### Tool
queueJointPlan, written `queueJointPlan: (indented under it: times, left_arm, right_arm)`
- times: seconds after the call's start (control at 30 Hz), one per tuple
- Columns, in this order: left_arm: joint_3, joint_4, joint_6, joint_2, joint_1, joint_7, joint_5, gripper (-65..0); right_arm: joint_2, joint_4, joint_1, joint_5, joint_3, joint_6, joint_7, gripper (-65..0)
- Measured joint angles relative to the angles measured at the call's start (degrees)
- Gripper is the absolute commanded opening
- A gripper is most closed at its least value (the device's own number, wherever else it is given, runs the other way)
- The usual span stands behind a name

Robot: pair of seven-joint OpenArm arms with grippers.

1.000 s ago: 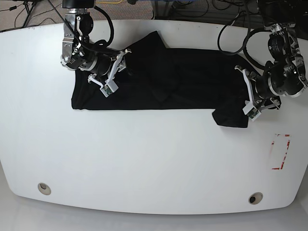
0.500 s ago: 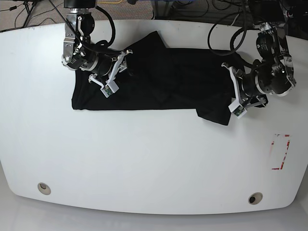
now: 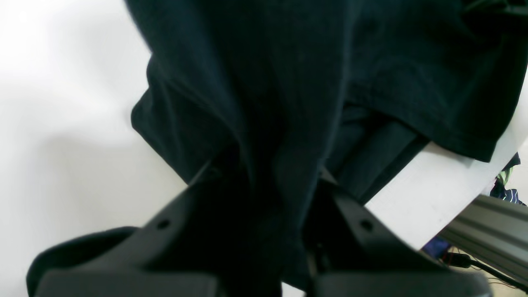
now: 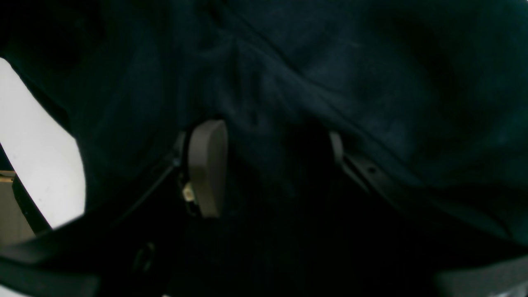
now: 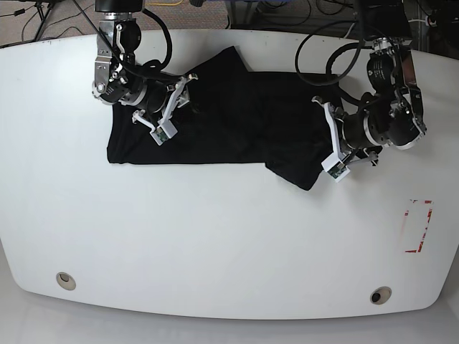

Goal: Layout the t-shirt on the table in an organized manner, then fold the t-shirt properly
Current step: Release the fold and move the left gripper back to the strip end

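Note:
The black t-shirt [image 5: 229, 115] lies spread across the far half of the white table [image 5: 215, 236]. On the base view's right, my left gripper [image 5: 324, 140] is shut on the t-shirt's right part, which is doubled over toward the middle. The left wrist view shows t-shirt fabric [image 3: 288, 82] pinched in the left gripper [image 3: 268, 185] and hanging down over the table [image 3: 62, 123]. My right gripper [image 5: 176, 107] is held over the shirt's left part. In the right wrist view its grey pad [image 4: 206, 173] stands apart from the other finger, with the t-shirt [image 4: 371, 82] under the right gripper [image 4: 272, 165].
A red tape rectangle [image 5: 418, 226] marks the table at the right. Two round metal grommets [image 5: 66, 280] [image 5: 380, 294] sit near the front edge. Cables hang behind the far edge.
My left arm has moved toward the middle of the table, pulling the shirt's right end over the body. The right arm has stayed in place.

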Motion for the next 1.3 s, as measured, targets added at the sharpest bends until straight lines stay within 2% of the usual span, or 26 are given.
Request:
queueJointPlan:
  times: [0.17,0.5,0.63,0.8,1.3]
  left_arm:
    - [0.1,0.0,0.0,-1.0,0.1,-0.1,-0.3,-65.0]
    - [-0.1,0.0,0.0,-9.2,0.3,0.0,-0.2,-65.0]
    - [-0.2,0.0,0.0,-10.8,0.3,0.0,-0.2,-65.0]
    - [-0.2,0.0,0.0,-10.9,0.3,0.0,-0.2,-65.0]
    - [4.5,0.0,0.0,-7.6,-0.1,-0.2,-0.2,-65.0]
  right_arm:
    - [0.0,0.0,0.0,0.0,0.0,0.0,0.0,-35.2]
    - [0.0,0.0,0.0,0.0,0.0,0.0,0.0,-35.2]
    - [0.0,0.0,0.0,0.0,0.0,0.0,0.0,-35.2]
    - [0.0,0.0,0.0,0.0,0.0,0.0,0.0,-35.2]
    - [0.0,0.0,0.0,0.0,0.0,0.0,0.0,-35.2]
